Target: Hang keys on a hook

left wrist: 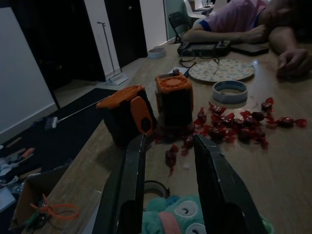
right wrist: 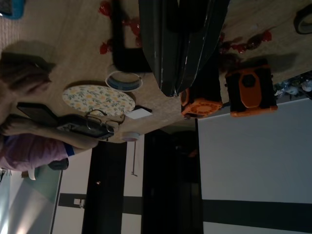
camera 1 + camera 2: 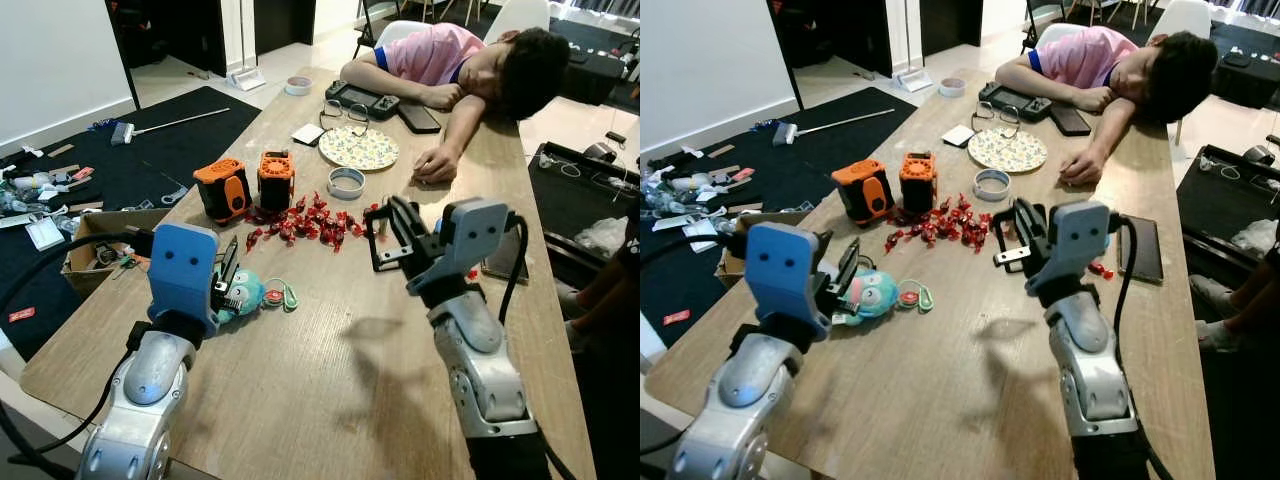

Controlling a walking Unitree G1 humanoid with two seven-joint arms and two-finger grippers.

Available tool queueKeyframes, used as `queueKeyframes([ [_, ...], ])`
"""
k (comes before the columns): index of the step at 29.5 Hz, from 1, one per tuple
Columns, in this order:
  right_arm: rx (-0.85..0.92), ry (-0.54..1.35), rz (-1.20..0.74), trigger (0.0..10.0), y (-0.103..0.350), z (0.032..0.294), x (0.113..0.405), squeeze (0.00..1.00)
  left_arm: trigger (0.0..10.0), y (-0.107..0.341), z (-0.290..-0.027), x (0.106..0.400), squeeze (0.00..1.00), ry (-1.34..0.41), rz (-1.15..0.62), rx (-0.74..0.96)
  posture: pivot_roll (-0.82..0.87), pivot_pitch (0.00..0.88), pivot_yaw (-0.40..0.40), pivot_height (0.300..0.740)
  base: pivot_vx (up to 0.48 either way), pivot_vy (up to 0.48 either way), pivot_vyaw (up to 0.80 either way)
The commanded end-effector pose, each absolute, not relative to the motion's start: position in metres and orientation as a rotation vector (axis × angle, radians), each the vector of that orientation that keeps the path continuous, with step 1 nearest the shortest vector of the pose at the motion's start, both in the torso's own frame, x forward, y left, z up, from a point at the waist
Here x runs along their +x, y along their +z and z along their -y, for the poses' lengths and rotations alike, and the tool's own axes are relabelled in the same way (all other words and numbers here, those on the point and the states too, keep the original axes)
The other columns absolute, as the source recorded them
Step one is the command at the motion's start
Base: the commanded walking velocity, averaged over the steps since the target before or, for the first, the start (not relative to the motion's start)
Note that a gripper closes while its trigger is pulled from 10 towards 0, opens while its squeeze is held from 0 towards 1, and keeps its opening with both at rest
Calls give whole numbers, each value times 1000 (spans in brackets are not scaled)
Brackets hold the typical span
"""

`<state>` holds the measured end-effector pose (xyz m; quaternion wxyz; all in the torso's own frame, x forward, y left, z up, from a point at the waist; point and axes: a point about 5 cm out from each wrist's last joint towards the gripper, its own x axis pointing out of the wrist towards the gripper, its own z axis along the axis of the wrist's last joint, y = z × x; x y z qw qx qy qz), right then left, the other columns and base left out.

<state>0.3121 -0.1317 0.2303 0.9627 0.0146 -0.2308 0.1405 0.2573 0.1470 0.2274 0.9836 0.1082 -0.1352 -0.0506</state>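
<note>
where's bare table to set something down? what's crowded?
Bare wood: the near stretch of the table between the two arms, this side of the red candies. Crowded: mid-table, with the orange boxes, candies, tape roll and teal plush keychain; far end holds the plate and a resting person.

Long wooden table (image 3: 330, 390), cluttered at the far half.
On it: two orange-black boxes (image 3: 222, 188), red candies (image 3: 300, 220), tape roll (image 3: 346, 182), patterned plate (image 3: 358, 148), teal plush keychain (image 3: 243, 293).

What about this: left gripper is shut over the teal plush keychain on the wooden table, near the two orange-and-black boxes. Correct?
Not quite. The left gripper is open, not shut: its two black fingers stand apart over the teal plush keychain on the wooden table, near the two orange-and-black boxes. The left wrist view shows it.
</note>
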Motion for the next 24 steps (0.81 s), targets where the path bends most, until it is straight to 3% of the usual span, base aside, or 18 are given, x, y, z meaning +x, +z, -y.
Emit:
queueKeyframes([
  [1, 46, 266, 456, 10000, 227, 136, 311, 0, 10000, 227, -147, 257, 0, -97, 276, 229, 138, 134, -41, 740, 0, 0, 0],
  [17, 83, 273, 451, 10000, 225, 134, 310, 0, 10000, 222, -145, 265, 0, -80, 304, 226, 134, 120, -38, 740, 0, 0, 0],
  [24, 86, 281, 449, 10000, 225, 131, 311, 0, 10000, 222, -146, 266, 0, -78, 306, 230, 142, 121, -38, 740, -378, 0, 0],
])
